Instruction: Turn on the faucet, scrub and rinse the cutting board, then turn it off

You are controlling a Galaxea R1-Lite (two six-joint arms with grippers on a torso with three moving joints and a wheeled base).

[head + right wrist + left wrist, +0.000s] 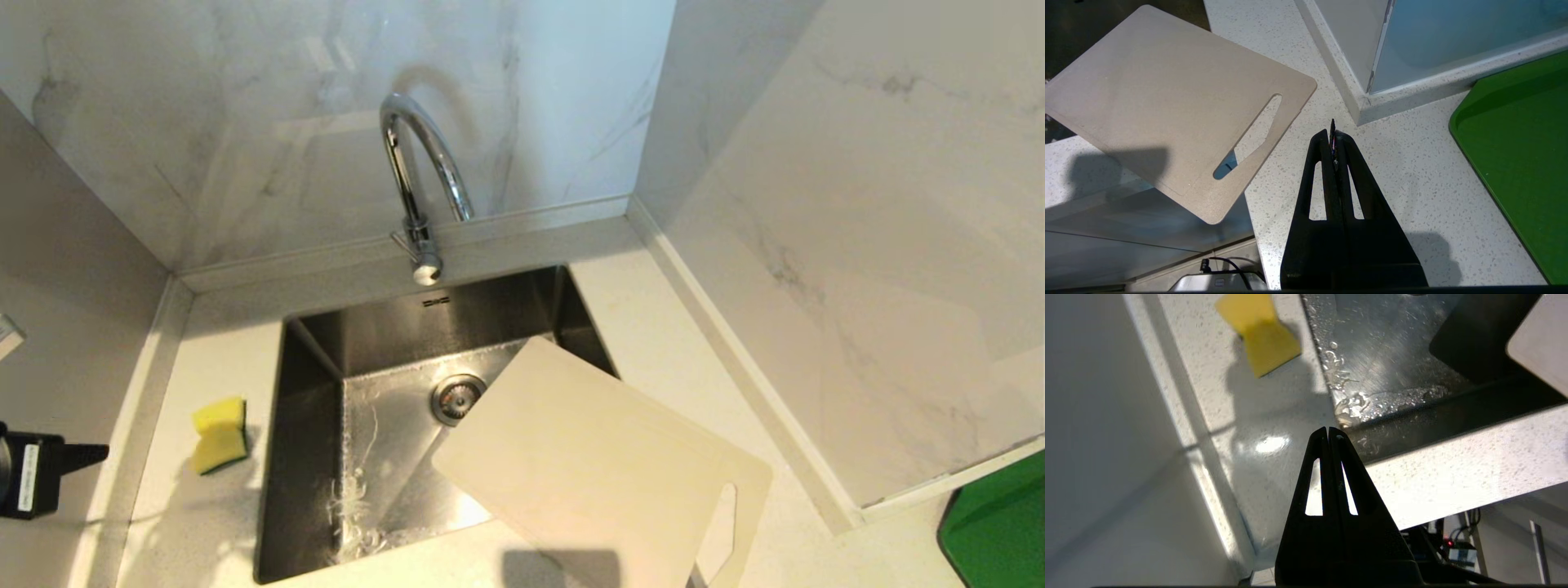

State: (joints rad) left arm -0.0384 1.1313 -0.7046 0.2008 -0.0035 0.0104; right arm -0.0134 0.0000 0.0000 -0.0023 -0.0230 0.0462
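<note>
Faucet (416,175) dry at the back rim, cutting board (588,465) propped across the sink (302,457) front-right corner, sponge (219,434) untouched (droplets in basin), left gripper (1328,430) and right gripper (1332,136) both closed, empty: likely either pre-start or just finished.

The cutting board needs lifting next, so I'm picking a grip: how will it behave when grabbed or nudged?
The cutting board looks thin yet holds flat with one end over the sink, so probably stiff and light. Propped on the sink edge, it may tip or slide if pushed. The sink shows water, so its plastic could be slippery; the slot handle seems the safest hold.
</note>
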